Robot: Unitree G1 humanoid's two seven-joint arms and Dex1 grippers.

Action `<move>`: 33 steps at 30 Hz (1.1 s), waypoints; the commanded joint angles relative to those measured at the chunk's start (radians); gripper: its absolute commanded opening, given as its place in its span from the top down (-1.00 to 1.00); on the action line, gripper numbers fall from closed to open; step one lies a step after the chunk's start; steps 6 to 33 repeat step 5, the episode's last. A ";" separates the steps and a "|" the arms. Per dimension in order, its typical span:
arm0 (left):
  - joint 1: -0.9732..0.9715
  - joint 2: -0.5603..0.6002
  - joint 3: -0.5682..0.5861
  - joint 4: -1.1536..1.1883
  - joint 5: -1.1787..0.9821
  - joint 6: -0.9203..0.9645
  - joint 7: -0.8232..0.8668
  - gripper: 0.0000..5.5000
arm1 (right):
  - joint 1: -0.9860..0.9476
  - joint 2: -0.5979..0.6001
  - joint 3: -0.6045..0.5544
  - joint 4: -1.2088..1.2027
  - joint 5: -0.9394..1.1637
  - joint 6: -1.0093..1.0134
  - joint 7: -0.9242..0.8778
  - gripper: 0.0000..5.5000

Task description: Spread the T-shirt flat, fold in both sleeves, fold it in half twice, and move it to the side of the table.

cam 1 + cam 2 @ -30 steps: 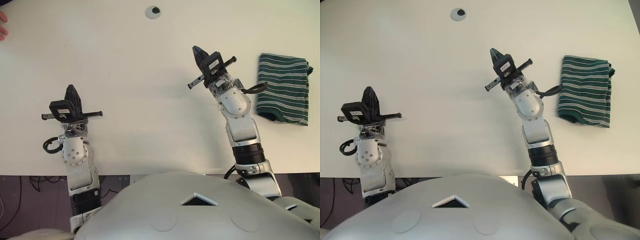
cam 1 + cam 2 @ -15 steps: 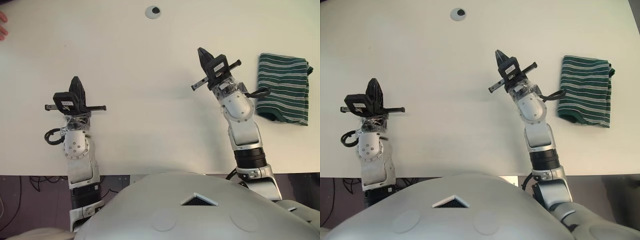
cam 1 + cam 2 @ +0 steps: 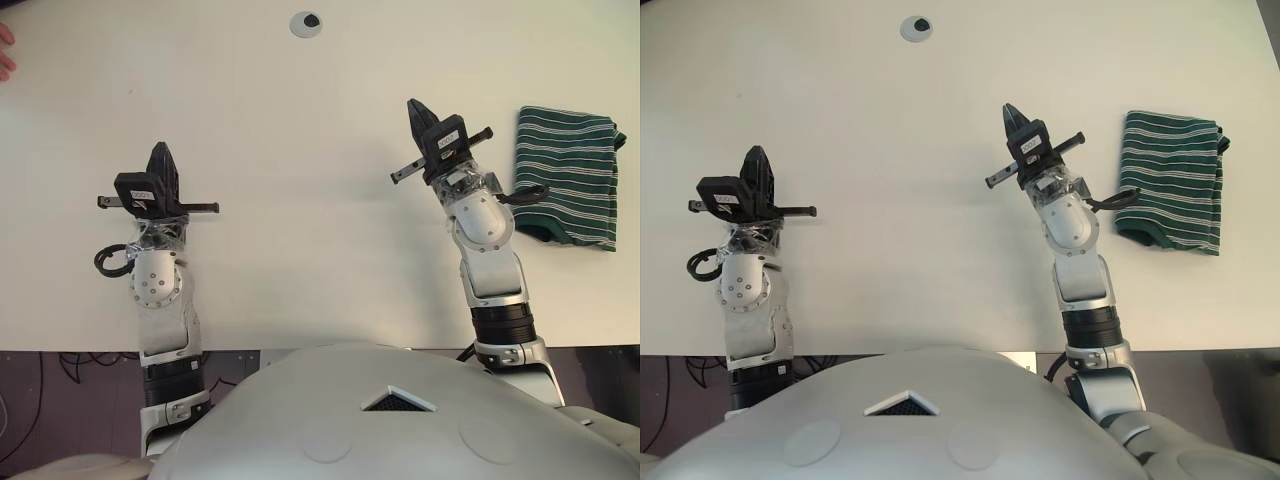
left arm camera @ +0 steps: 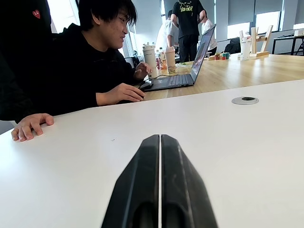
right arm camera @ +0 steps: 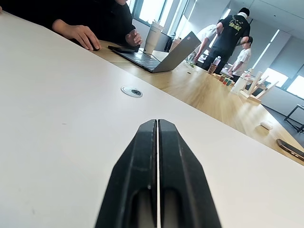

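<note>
T-shirt, green with thin pale stripes, lies folded into a compact rectangle at the bench's right edge, at about 3 o'clock from the bench's middle. Its layers are stacked and the thicker, rounded fold faces 6 o'clock, toward the robot. That spot matches the task's last step, so I judge the folding and the move to the side as done.

Right jaws are pressed fully together with nothing between them, their tip pointing toward 11 o'clock over bare bench. The shirt sits at 3 o'clock from them, near but apart. A black cable loop at the right wrist shows against the shirt's left edge; I cannot tell whether it touches the cloth. If it does, it could drag a corner when the right arm moves.

Left jaws are likewise closed on nothing, pointing to 12 o'clock at the bench's 9 o'clock side, well apart from the shirt. The left arm stands nearly straight up from the near edge.

Both pairs being shut and empty fits arms that have let go and have nothing to carry. A round cable grommet sits at 12 o'clock, far from everything.
</note>
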 commanded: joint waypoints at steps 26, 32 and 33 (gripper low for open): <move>0.026 0.001 0.009 -0.019 -0.001 0.016 0.009 1.00 | -0.024 -0.017 0.008 0.003 -0.004 0.015 0.009 0.98; 0.026 0.001 0.009 -0.019 -0.001 0.016 0.009 1.00 | -0.024 -0.017 0.008 0.003 -0.004 0.015 0.009 0.98; 0.026 0.001 0.009 -0.019 -0.001 0.016 0.009 1.00 | -0.024 -0.017 0.008 0.003 -0.004 0.015 0.009 0.98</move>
